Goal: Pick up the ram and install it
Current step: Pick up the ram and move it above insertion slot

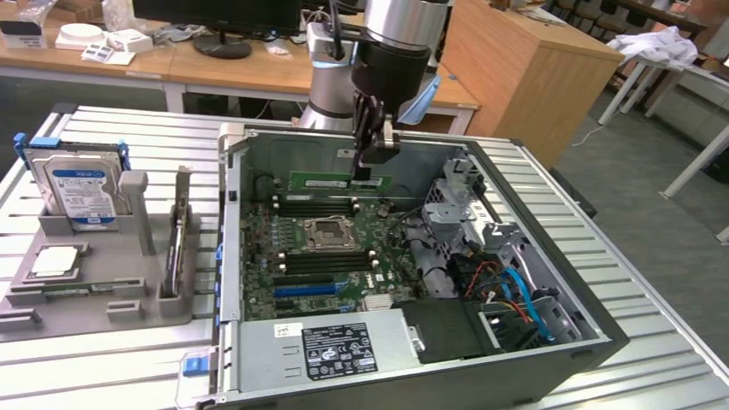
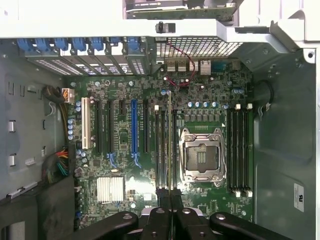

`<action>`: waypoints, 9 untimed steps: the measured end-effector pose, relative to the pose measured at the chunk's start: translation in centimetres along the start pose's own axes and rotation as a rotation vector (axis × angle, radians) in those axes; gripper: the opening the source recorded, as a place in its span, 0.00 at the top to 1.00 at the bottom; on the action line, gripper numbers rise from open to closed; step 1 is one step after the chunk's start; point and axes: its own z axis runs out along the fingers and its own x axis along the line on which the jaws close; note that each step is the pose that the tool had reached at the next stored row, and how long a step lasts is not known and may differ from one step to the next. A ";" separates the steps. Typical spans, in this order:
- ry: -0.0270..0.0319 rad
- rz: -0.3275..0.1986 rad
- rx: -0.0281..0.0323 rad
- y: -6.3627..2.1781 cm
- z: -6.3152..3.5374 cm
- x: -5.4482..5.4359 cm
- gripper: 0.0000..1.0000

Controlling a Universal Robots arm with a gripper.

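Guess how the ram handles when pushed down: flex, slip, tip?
The ram looks thin and flat: probably light, stiff along its length, but could bow sideways. The fingers pinch a short stretch of it, so it may pivot if pressed unevenly.

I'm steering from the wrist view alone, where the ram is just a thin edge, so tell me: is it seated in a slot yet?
Observer: Not yet, it seems. In the exterior view the ram shows its whole green face, raised above the memory slots, gripped in the end effector.
Operator: What sits outside the case?
Observer: A grey holder on the exterior view's left, with a hard drive standing in it.
Operator: Anything else there?
Observer: A square processor chip lies flat in the holder, nearer the camera than the drive.
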 end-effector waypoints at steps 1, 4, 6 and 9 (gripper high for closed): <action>0.0000 0.000 0.0000 0.00 0.03 0.0 0.88; 0.0000 0.001 0.0000 0.00 0.14 0.0 0.88; 0.0000 0.001 0.0000 0.00 0.20 0.0 0.88; 0.0000 0.002 0.0001 0.00 0.29 0.0 0.88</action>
